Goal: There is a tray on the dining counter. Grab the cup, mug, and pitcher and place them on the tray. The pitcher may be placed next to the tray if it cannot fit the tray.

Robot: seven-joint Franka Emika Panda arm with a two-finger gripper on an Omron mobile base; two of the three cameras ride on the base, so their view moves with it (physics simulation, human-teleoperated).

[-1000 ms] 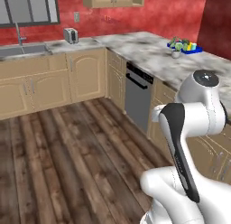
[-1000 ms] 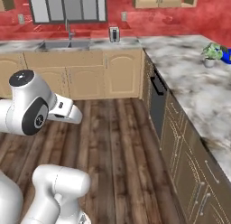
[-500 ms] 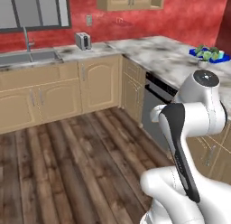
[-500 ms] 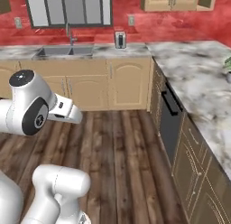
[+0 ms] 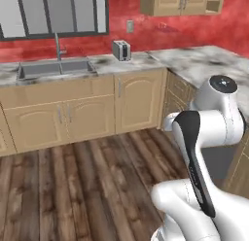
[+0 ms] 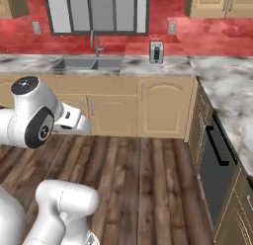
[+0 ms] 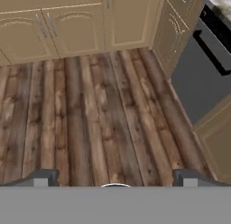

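Red walls, tan cabinets and marble worktops [image 5: 194, 60] frame a kitchen corner that is faced across a stretch of dark plank floor [image 7: 99, 114]. A steel sink [image 5: 53, 69] with its tap is set under the window [image 6: 96, 12], and a small toaster [image 5: 121, 50] is stood on the worktop just beside the corner, against the wall and near an outlet, presumably so that it can be plugged in. A dark-fronted dishwasher [image 6: 217, 165] is fitted under the right-hand run of worktop, near the sink.

No tray, cup, mug or pitcher can be made out now; a blue tray with things on it was seen earlier on the right-hand worktop, and they are judged to lie outside what is now framed. None of the three placements can be confirmed as done.

The arm [image 5: 204, 138] is kept folded close above its base, elbow high, a posture judged to suit travel rather than reaching. In the hand view the gripper [image 7: 115, 178] is pointed down at the bare floor, its two dark fingertips [image 7: 43, 177] set wide apart with nothing between them. The jaws are thus held ready for a first grasp, and nothing is carried. The step in hand is judged to be a search or approach: the task's things must be brought into view before any reach can be planned.
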